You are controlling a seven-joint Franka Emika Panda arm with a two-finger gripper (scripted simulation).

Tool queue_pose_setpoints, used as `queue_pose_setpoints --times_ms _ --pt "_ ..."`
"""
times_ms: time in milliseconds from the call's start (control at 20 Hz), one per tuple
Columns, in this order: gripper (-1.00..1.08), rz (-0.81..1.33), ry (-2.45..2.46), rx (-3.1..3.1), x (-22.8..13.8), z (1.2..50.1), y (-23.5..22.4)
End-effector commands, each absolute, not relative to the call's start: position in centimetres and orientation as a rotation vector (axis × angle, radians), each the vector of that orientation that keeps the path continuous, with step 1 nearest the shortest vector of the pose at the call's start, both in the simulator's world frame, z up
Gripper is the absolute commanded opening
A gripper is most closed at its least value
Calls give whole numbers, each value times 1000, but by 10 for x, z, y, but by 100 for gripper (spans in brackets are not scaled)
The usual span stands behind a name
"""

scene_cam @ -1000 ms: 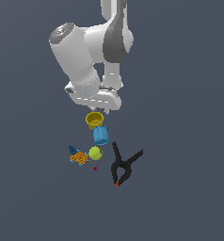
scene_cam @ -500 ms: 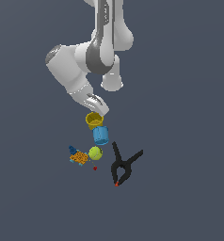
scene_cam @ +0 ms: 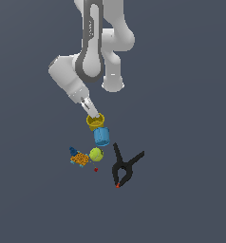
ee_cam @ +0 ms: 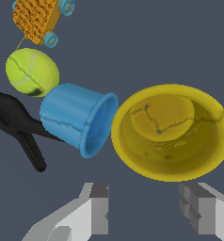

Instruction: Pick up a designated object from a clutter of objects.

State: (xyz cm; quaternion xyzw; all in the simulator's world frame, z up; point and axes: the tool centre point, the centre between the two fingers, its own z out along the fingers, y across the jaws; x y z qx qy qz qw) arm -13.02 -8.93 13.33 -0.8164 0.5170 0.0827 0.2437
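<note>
On the exterior view's left lay the orange-and-blue piece point(scene_cam: 79, 158), with the yellow-green ball point(scene_cam: 96, 154) just beside it. The blue cup point(scene_cam: 102, 136) lay on its side, its open rim almost touching the yellow cup point(scene_cam: 95, 121). The yellow cup stood upright at the far end of the group. The gripper point(ee_cam: 144, 207) hung just beside its rim, jaws spread wide and holding nothing. The black clamp point(scene_cam: 124, 167) lay on the right. Bare floor point(scene_cam: 191, 142) ran all round.
</note>
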Motion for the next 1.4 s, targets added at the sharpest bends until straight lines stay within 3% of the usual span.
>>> queue_pose_setpoints --times_ms 0,600,1350 --pt "28 235 1507 -2147 -143 123 -94" --pt "28 258 1769 -1903 -183 94 -108" --pt "28 260 1791 -1883 -184 80 -102"
